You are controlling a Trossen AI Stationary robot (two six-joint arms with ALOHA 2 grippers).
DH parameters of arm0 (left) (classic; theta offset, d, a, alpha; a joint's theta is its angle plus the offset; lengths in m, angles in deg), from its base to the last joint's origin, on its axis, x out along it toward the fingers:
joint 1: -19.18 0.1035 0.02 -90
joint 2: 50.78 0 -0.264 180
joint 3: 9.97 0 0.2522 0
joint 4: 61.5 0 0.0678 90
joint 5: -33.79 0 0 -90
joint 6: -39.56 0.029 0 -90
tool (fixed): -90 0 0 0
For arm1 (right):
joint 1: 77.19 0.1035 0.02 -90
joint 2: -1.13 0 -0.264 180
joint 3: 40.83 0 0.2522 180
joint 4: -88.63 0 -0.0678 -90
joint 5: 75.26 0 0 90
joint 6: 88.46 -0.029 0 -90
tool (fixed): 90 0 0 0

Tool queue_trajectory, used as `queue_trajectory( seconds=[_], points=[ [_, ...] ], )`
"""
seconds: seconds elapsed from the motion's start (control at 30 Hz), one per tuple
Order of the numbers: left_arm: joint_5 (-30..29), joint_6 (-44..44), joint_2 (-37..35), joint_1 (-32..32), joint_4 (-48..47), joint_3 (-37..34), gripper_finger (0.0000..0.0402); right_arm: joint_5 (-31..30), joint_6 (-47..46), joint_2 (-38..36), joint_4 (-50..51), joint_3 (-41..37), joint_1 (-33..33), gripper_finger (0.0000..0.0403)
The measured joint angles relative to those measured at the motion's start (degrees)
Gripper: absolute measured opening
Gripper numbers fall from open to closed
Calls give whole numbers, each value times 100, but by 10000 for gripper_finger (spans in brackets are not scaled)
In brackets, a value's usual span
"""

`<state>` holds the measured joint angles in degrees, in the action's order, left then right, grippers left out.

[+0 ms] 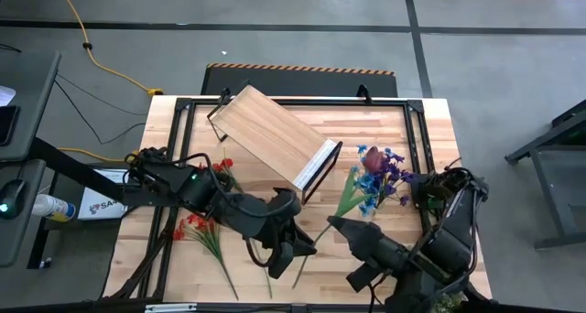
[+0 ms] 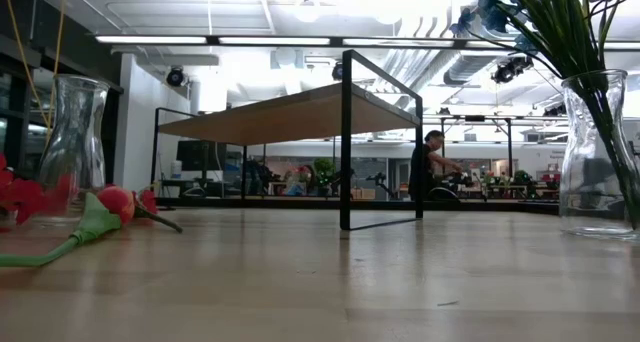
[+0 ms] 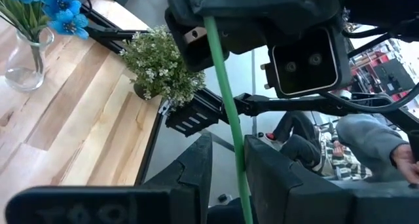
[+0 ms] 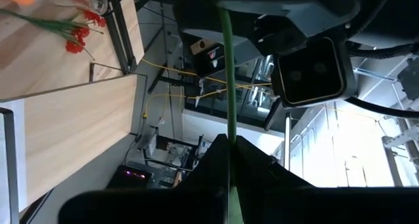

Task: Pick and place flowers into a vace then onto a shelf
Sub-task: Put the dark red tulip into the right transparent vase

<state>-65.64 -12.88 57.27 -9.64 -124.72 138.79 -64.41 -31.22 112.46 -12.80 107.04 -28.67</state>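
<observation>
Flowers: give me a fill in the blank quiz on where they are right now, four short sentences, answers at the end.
1. The right end effector is shut on a green ___.
2. The blue flowers stand in a glass ___.
3. The red flowers lie on the table beside the ___ arm.
4. The shelf bears ___ flowers.
Missing words: stem; vase; left; no.
</observation>
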Motion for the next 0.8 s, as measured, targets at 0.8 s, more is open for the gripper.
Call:
queue_trajectory(
  seconds=[0.8],
  points=[
    [-321,461,2,-4,-183,0,30,56,-565,0,-84,0,22,16]
  ],
)
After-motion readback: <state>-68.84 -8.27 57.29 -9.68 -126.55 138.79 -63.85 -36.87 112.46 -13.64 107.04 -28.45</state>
